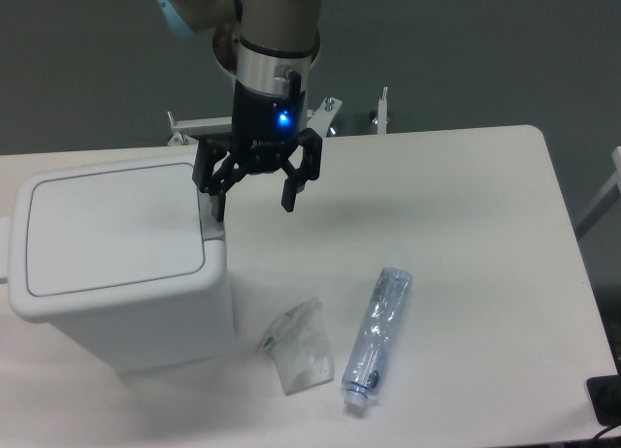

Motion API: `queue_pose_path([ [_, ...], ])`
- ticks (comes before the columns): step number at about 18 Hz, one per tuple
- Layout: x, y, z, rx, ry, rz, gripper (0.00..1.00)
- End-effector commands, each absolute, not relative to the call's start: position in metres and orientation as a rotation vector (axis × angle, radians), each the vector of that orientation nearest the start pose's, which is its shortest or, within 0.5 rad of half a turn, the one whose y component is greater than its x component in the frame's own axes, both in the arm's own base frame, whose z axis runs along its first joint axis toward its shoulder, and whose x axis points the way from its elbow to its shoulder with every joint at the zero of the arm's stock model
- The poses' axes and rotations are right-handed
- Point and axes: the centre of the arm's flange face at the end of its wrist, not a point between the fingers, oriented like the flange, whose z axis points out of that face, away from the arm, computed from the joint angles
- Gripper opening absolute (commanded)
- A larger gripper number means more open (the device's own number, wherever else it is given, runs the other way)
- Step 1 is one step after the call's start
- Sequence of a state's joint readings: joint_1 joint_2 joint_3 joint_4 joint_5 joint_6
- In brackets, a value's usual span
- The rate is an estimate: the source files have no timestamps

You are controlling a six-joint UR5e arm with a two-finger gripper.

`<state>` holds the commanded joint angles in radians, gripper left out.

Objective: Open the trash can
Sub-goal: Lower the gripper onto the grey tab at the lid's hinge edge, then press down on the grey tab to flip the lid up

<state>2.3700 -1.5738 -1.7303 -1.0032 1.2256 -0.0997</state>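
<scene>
A: Nearest the camera: a crushed clear plastic bottle with a blue tint (377,338), lying lengthwise, cap end toward us. Just to its left, a crumpled clear plastic wrapper (297,348). Both rest on the white desk (466,235), close to the foot of the bin.

B: Position of the bin?

A: The large white plastic trash can with rounded corners (116,273) stands at the left edge of the desk. Flat white lid (109,227) down and flush, so not yet opened. A narrow grey push-button strip (211,218) runs along the lid's right edge.

B: Gripper state?

A: The black two-finger gripper (255,198) points downward with its fingers spread and nothing between them. One fingertip (219,213) sits over or at the grey strip; contact cannot be confirmed from this view. The other hangs over bare desk to the right.

B: Risks?

A: Judged only. The fingertip is near the strip's outer edge; a descent slightly off could slide past the rim and miss the button. An off-centre push on a light plastic bin might tip or shove it leftward, where little desk remains. If the lid springs up, it could strike the gripper above it.
</scene>
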Motion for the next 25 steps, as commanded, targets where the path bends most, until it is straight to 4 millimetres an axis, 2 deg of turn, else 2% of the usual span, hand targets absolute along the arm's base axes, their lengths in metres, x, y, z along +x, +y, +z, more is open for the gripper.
queue_pose_path([
  [23, -0.255, 0.486, 0.467, -2.435, -1.051, -0.256, 1.00],
  [24, -0.256, 0.486, 0.473, -2.427, -1.042, -0.249, 1.00],
  [25, -0.258, 0.488, 0.489, -2.404, -1.026, -0.232, 1.00],
])
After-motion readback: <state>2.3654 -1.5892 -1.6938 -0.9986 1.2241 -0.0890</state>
